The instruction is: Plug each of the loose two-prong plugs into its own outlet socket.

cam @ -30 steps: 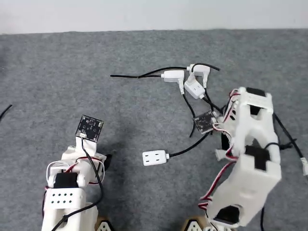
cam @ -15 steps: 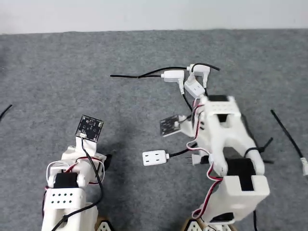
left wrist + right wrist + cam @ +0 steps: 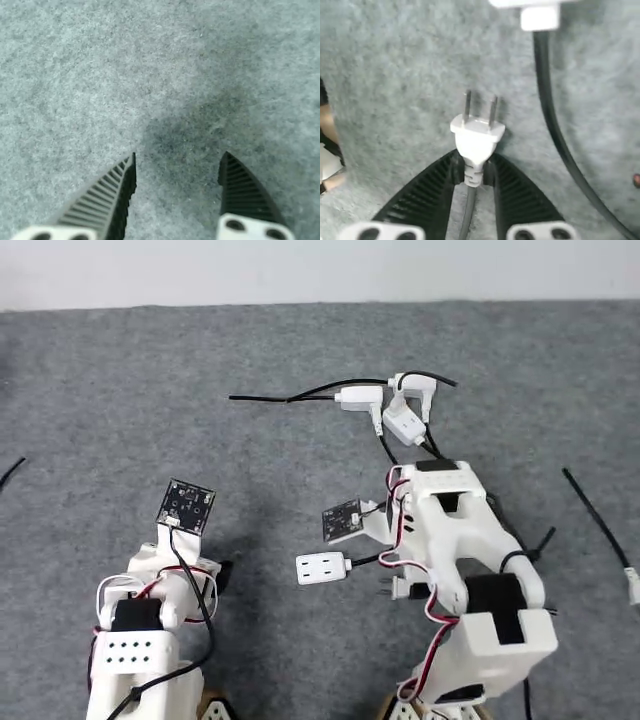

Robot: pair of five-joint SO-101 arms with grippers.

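Note:
A white two-prong plug (image 3: 476,135) is clamped at its neck between the black fingers (image 3: 440,187) of my right gripper (image 3: 474,172), prongs pointing away from the wrist. From above, this plug (image 3: 388,589) hangs just right of the white outlet socket (image 3: 322,567) on the grey mat, prongs facing it with a small gap. The socket's cord end (image 3: 540,15) and black cord (image 3: 555,115) lie beyond the plug. My left gripper (image 3: 175,185) is open over bare mat at the lower left, nothing between its fingers.
A cluster of white plug and socket pieces (image 3: 395,405) with black cords lies at the back centre. A loose black cable (image 3: 595,520) with a white end (image 3: 632,585) runs along the right edge. The left arm (image 3: 150,620) stands at the front left.
My right arm has swung left from the right side, carrying the plug closer to the outlet socket. The left arm has stayed put.

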